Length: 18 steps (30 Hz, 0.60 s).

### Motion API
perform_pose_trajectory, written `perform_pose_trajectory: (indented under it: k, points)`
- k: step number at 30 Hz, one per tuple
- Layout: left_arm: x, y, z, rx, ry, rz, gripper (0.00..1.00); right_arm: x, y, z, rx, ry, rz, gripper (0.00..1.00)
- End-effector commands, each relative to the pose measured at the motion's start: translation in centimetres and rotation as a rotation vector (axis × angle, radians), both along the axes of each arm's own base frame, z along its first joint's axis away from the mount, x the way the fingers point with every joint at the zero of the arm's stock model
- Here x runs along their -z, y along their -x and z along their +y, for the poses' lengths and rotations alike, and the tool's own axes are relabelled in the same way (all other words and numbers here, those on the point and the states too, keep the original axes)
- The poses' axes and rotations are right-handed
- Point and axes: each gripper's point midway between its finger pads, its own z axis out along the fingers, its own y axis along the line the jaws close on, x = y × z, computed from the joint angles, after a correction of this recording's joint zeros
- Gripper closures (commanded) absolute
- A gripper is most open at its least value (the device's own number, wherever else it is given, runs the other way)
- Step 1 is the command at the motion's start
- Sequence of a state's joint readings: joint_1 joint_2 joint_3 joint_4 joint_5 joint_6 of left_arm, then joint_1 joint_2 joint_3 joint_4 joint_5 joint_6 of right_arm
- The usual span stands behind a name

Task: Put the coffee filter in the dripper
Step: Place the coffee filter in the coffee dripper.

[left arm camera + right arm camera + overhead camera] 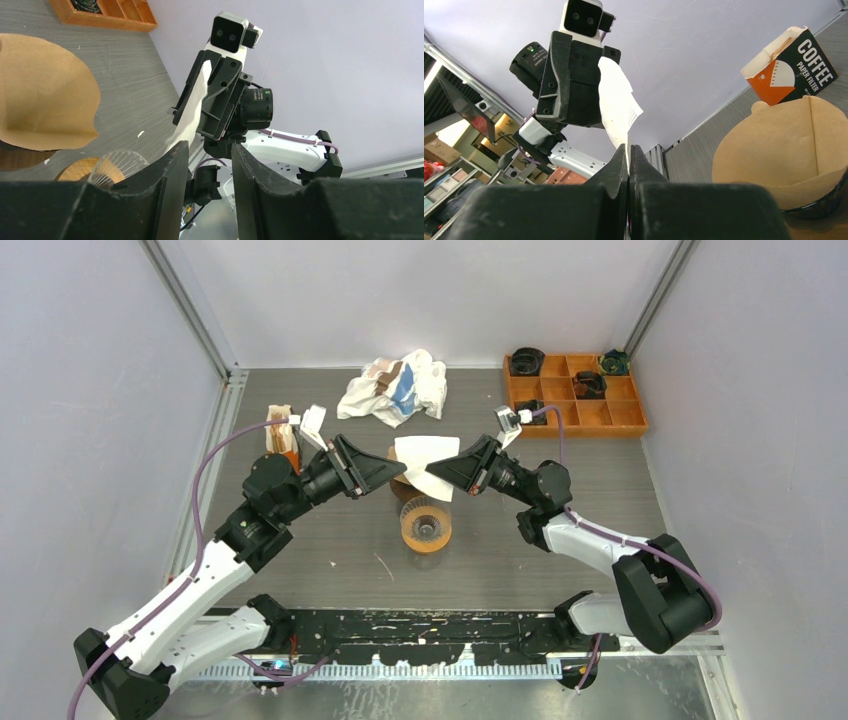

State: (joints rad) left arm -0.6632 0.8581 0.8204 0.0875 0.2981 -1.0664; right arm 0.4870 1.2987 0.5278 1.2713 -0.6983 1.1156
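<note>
A white coffee filter [425,455] hangs in the air at mid-table, and my right gripper [629,147] is shut on its lower corner. My left gripper [210,145] faces it from the left with its jaws open and nothing between them; the white filter [192,110] runs just outside one finger. Just in front of both grippers, a ribbed orange-and-clear dripper [426,527] stands on the table. A brown filter [784,150] sits opened in a dark holder behind the grippers, also seen as the brown filter [40,95] in the left wrist view.
A coffee-filter box [796,62] stands at the back left. A crumpled white bag [395,388] lies at the back centre. An orange compartment tray [620,412] with black drippers sits at the back right. Grey walls close in the table.
</note>
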Motion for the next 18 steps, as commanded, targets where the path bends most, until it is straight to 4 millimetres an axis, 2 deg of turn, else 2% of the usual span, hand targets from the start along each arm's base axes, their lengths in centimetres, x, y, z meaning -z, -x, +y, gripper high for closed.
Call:
perform_pose_trajectory:
  k: [1,13,18]
  points:
    - [-1.7,0.3,0.3,-0.007,0.023,-0.047,0.61,-1.0,-0.1,-0.4,0.031,-0.02,-0.053,0.99]
    - [-1.0,-0.2,0.2,-0.022,-0.006,-0.042,0.62,-1.6,0.4,-0.5,0.015,-0.026,-0.066,0.99]
    - [-0.5,-0.8,1.7,-0.108,-0.062,-0.051,0.62,-1.8,0.5,-0.6,0.019,-0.03,-0.074,0.99]
